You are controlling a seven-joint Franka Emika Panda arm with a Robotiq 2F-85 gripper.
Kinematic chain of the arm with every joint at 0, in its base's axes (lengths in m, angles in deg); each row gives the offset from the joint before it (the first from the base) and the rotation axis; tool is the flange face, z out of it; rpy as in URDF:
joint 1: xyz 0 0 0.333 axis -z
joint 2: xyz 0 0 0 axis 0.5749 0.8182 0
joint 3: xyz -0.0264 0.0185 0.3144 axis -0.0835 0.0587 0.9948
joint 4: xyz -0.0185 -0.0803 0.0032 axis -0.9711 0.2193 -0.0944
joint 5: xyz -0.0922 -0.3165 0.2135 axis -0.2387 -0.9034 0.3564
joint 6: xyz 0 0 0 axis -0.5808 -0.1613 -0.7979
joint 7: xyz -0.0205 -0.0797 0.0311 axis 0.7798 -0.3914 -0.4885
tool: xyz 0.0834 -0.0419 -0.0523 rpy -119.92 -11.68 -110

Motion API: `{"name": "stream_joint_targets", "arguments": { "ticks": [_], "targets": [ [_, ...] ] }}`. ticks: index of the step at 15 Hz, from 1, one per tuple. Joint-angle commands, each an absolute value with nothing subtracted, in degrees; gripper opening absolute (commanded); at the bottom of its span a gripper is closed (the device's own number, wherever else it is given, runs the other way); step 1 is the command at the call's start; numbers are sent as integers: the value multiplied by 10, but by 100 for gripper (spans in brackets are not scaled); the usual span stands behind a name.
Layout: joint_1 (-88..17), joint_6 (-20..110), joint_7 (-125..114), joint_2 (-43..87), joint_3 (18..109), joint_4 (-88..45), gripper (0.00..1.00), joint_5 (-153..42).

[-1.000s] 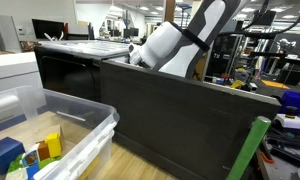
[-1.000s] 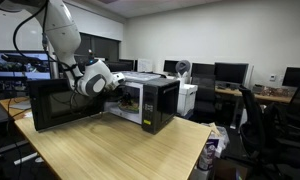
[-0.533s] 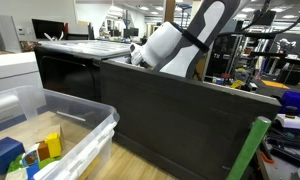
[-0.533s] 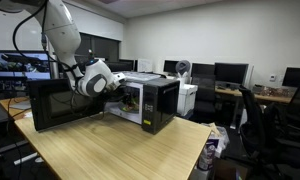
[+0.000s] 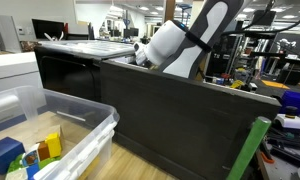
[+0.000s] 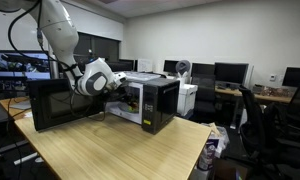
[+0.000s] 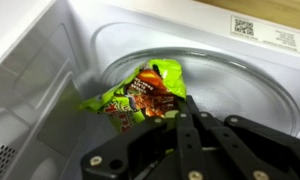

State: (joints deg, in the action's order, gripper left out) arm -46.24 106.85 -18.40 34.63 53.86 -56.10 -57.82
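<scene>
My gripper (image 7: 186, 104) has its fingers pressed together, pinching the near edge of the green-and-orange snack bag (image 7: 133, 92). The bag lies crumpled on the glass turntable (image 7: 265, 95), close to its rim by the side wall, inside the microwave (image 6: 158, 102). The microwave's door (image 6: 58, 106) stands open over the wooden table (image 6: 120, 150).

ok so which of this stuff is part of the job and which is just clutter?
In the job:
- end effector, shut on the snack bag
- turntable under the bag
- microwave and its open door

Lying about:
- bin of blocks
- monitors
- chair
</scene>
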Motion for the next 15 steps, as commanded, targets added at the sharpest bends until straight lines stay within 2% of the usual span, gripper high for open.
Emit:
{"name": "stream_joint_targets", "arguments": {
  "ticks": [1, 9, 15],
  "targets": [
    [-497, 1029, -209, 286, 495, -611, 1, -583],
    [-599, 931, -255, 157, 370, -679, 1, -605],
    [-636, 837, -252, 44, 319, -708, 1, -684]
  ]
}}
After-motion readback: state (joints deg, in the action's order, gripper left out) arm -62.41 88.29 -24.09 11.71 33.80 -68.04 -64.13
